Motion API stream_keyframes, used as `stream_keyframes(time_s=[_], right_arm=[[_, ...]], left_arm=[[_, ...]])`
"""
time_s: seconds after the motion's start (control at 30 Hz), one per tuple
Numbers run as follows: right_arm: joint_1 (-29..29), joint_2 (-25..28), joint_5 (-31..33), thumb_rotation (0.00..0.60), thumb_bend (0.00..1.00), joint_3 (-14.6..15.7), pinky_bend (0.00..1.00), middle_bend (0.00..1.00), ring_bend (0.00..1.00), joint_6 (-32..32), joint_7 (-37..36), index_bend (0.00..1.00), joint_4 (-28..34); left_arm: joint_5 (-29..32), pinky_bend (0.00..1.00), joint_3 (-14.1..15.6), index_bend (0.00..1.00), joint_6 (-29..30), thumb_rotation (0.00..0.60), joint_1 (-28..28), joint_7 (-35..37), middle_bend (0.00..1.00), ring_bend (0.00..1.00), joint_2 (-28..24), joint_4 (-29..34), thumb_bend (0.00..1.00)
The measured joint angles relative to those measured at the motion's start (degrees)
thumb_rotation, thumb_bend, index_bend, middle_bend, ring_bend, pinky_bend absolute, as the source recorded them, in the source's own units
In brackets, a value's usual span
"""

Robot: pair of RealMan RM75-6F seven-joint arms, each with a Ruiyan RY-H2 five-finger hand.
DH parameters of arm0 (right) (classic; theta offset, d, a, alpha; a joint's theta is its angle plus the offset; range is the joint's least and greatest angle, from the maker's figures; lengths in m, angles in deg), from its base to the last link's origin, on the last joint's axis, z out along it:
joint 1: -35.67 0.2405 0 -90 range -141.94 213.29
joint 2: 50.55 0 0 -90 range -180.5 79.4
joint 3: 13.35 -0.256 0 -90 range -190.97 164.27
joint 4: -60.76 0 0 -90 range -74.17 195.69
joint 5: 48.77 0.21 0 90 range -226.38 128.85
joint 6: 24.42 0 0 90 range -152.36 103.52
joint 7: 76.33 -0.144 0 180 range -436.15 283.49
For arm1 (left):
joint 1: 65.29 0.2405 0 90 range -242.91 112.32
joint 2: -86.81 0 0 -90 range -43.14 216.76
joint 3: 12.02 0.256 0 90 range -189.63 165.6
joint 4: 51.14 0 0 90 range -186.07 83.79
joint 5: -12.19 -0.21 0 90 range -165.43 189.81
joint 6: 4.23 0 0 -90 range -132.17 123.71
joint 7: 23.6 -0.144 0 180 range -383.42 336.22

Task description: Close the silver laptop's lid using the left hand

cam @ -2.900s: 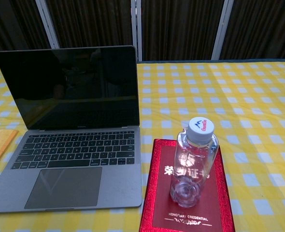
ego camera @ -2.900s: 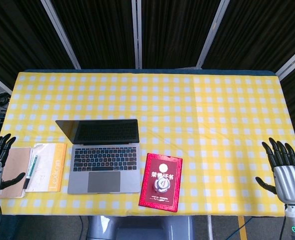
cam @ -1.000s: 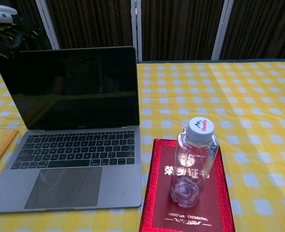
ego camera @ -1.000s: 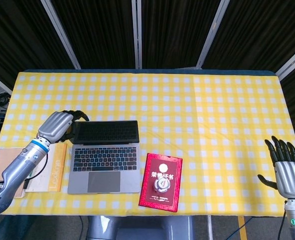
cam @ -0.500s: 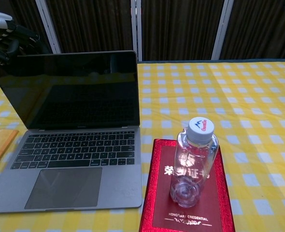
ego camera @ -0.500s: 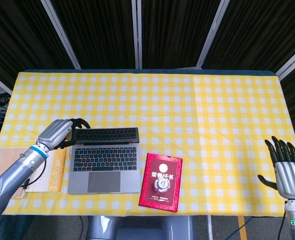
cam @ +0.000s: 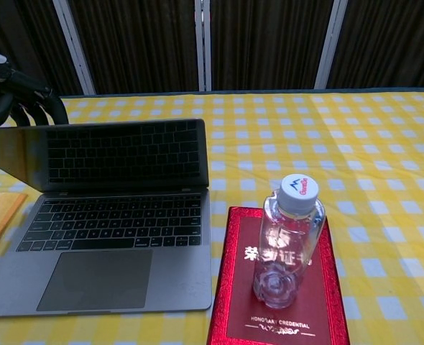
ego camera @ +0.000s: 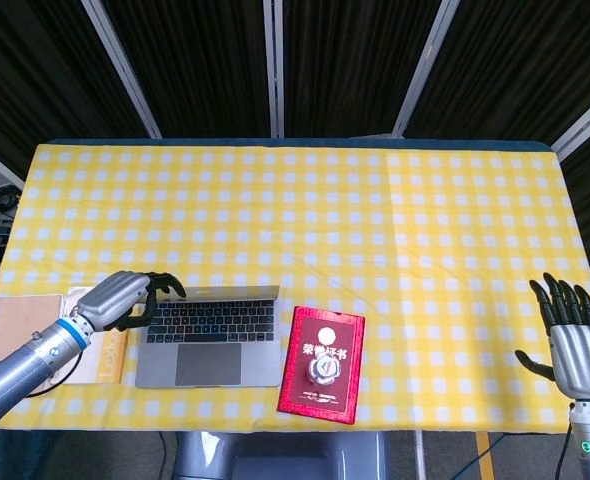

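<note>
- Laptop (cam: 111, 215): lid tipped well forward, not shut.
- Left hand (ego camera: 125, 298): fingers curled over lid's top left corner.
- Right hand (ego camera: 573, 345): idle, fingers spread, empty.
- Remaining: press lid flat.

Silver hands (ego camera: 115, 297) — black fingers (ego camera: 560, 298)

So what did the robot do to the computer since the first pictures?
The left hand came in from the table edge to the laptop lid's top corner and pushed it down, roughly halfway closed. The right hand, bottle and red booklet stayed put.
</note>
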Motion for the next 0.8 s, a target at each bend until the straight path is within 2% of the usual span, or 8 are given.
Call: stream_keyframes(time_s=[0.43,0.8], right_arm=[[-0.3,0.3,-0.3,0.6,0.0,0.0,0.0,0.0,0.0,-0.8,-0.2,0.0,0.4],[-0.4,0.5,-0.4,0.6,0.0,-0.1,0.0,0.0,0.0,-1.0,-0.5,0.0,0.6]], left_arm=[[-9.4,0.35,7.5,0.33,2.3,0.6,0.9,4.4,0.28,0.29,0.8,-0.5,1.0],[-12.6,0.35,10.7,0.33,5.5,0.6,1.9,3.3,0.28,0.29,7.4,-5.2,1.0]])
